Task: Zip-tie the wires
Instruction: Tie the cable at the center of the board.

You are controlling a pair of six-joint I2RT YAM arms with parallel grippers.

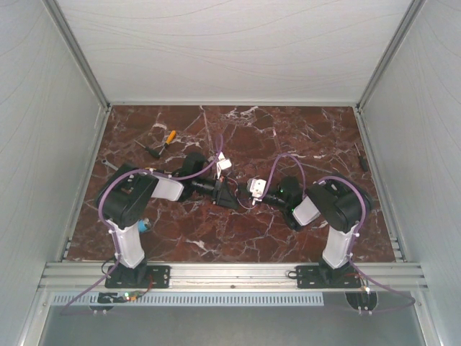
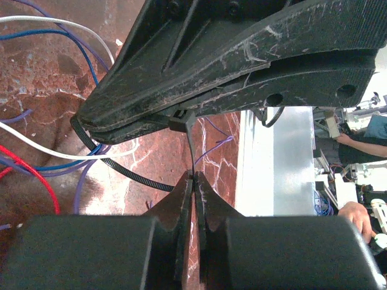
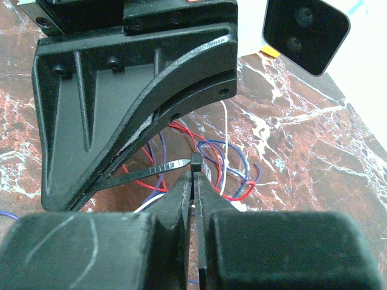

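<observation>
Marble tabletop [image 3: 302, 139] bears the wires [image 3: 225, 163] beyond right gripper [image 3: 193, 175] pinching zip tie [image 3: 151, 170].

White panelled walls [image 1: 238, 50] closed in the left, right and back, joined at the corners by aluminium posts [image 1: 79, 54]. The tabletop [image 1: 288, 137] was dark red marble veined with white, evenly lit, with an aluminium rail [image 1: 230, 274] along its near edge.

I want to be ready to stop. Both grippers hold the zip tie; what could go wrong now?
The left gripper pinches only the thin zip tie strap; it may slip when pulled. Some wires, like the red one, seem outside the loop and may be left out. The right gripper is very close; they may bump.
</observation>
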